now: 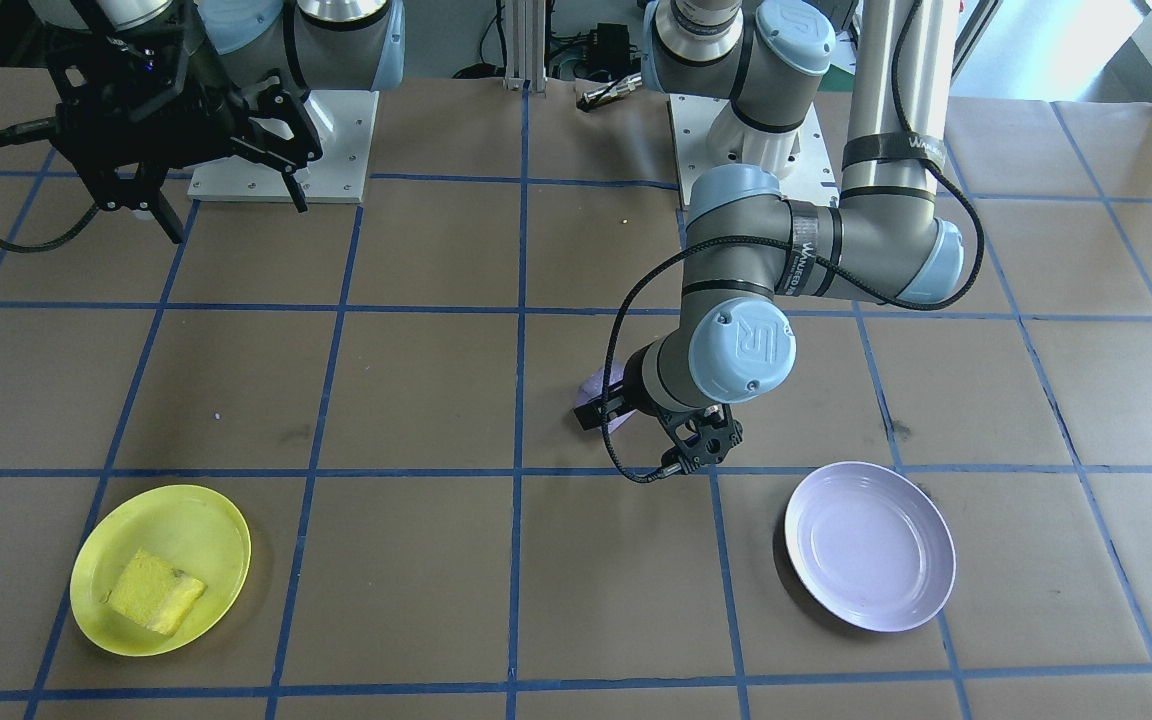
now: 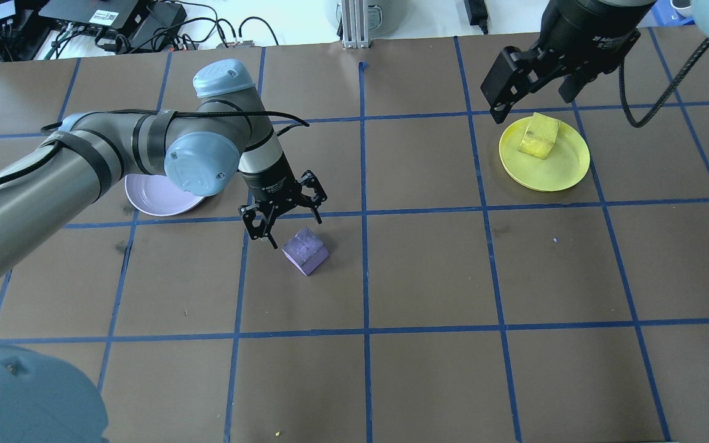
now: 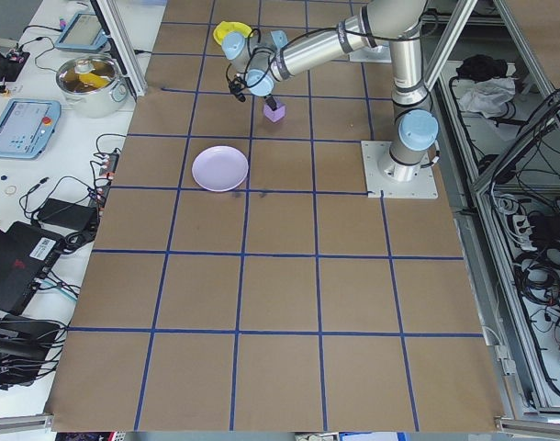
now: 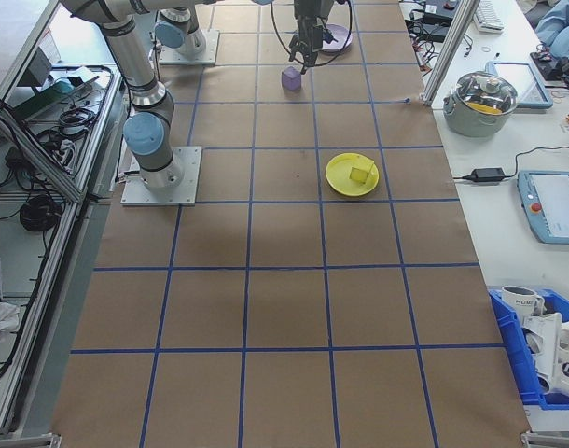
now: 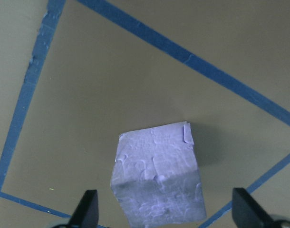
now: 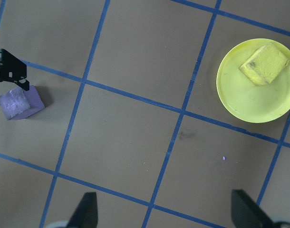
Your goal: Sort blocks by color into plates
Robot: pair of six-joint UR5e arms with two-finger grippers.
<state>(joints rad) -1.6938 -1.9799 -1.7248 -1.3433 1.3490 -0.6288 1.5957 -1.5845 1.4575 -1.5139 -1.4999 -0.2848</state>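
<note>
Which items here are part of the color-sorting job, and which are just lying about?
Job items: yellow block in the yellow plate; purple block on the table; lavender plate, empty.

Lying about: steel pot, tablets, blue bin of mugs, all beside the table.

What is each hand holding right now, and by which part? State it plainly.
Nothing is held. The left hand is open beside the purple block, which sits on the table. The right hand is open and empty above bare table, to the side of the yellow plate.

Brown table (image 2: pixel 428 277), blue tape grid; yellow plate (image 2: pixel 560 169), lavender plate (image 2: pixel 151 197), purple block (image 2: pixel 305 250) on it.
</note>
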